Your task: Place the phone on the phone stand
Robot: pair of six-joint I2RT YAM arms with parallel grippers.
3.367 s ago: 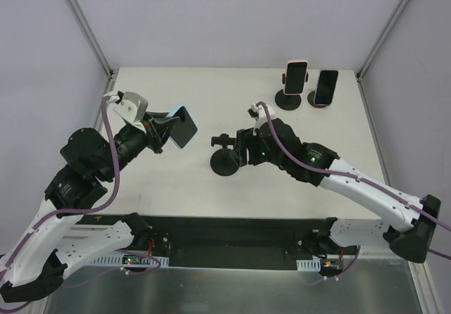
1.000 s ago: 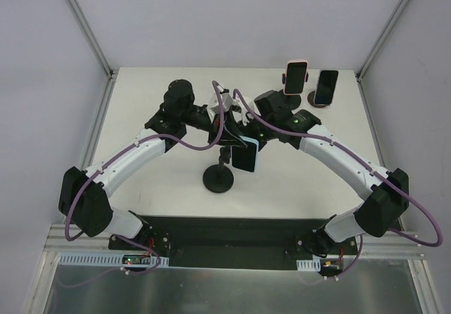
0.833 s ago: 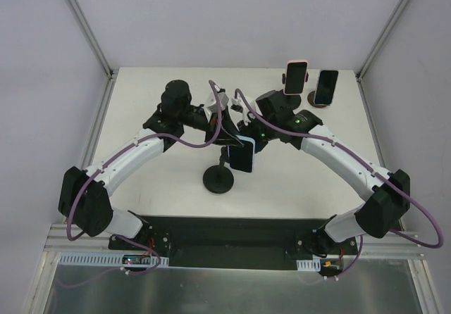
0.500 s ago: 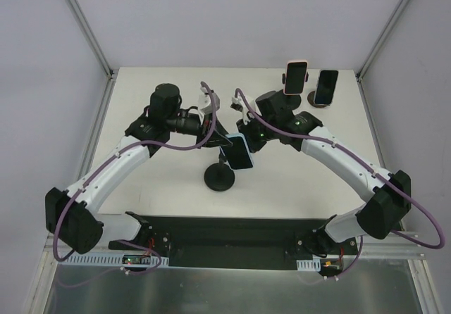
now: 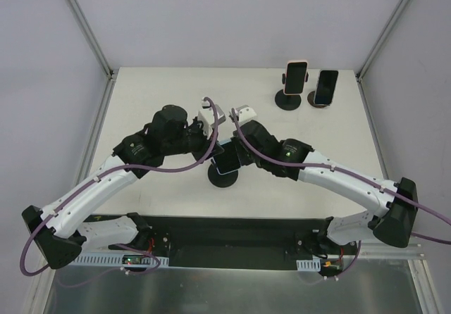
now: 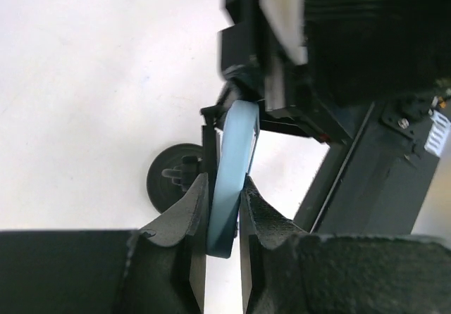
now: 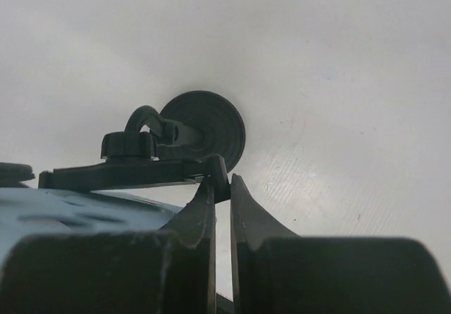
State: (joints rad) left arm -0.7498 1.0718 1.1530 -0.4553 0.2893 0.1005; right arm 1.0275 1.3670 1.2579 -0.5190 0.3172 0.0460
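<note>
The phone (image 5: 227, 161), light blue, hangs tilted just above the black round-based phone stand (image 5: 223, 179) at the table's middle front. My left gripper (image 5: 218, 151) is shut on the phone. In the left wrist view the phone (image 6: 233, 166) shows edge-on between the two pads, with the stand's base (image 6: 169, 181) behind it. My right gripper (image 5: 239, 157) comes in from the right. In the right wrist view it (image 7: 222, 187) is shut on the tip of the phone stand's clamp arm (image 7: 127, 173), above the base (image 7: 208, 127). The phone's blue back (image 7: 70, 212) lies against that arm.
At the back right a pink phone (image 5: 297, 77) sits on a black stand (image 5: 287, 101), and a dark phone (image 5: 325, 87) sits on a small stand beside it. Metal frame posts rise at the table's two back corners.
The left gripper and the phone have come down and toward the near edge, over the stand's base. The left arm's elbow has swung back to the left.
</note>
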